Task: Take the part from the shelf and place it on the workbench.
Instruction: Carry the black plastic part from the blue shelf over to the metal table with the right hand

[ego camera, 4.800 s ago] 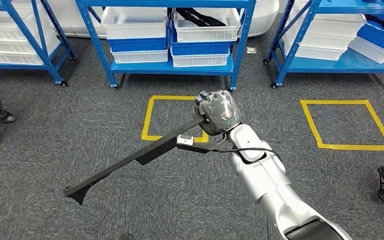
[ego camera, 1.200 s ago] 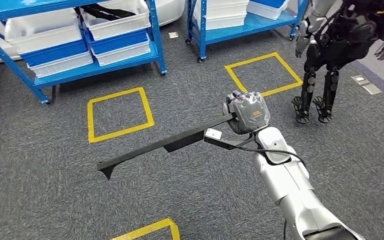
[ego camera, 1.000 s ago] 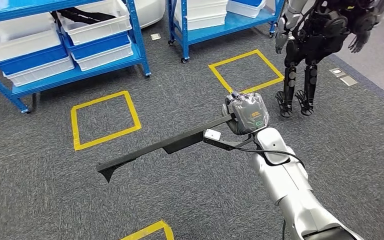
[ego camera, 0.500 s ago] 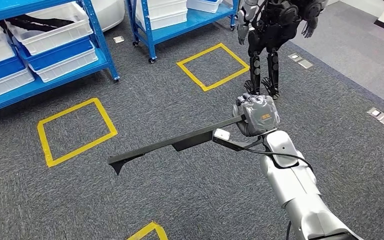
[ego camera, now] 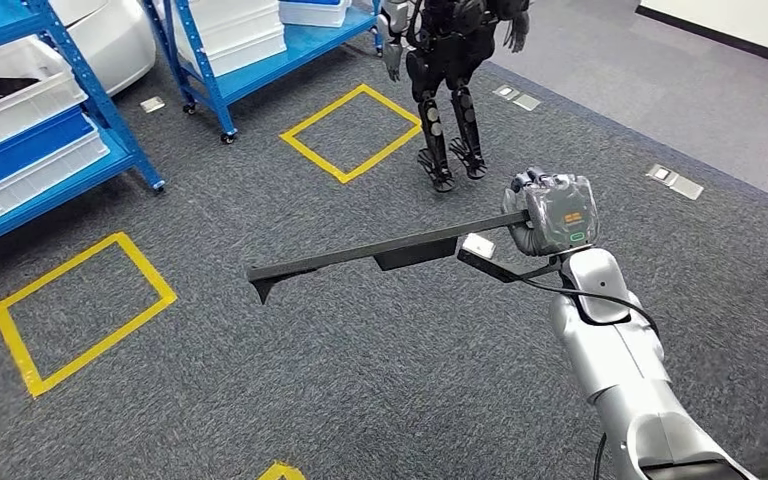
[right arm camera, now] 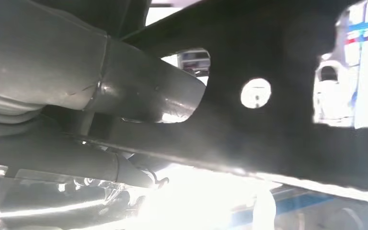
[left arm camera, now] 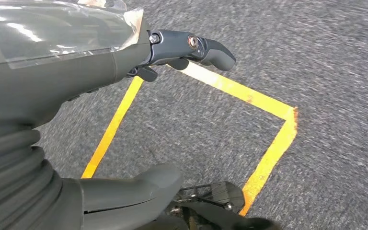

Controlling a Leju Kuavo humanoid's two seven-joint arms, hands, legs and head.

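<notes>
Right hand clamped on one end of the long black rigid bar-shaped part, carried level above the grey carpet floor.

The part looks stiff and light, probably plastic or thin metal; held at one end, its long overhang will likely lever against the grip, so a hold nearer the middle would steady it. The head view shows its full length and the blue metal shelf behind; the right wrist view shows the thumb pressed on the part's pierced face. The left hand hangs empty, fingers apart, over yellow floor tape.
</notes>
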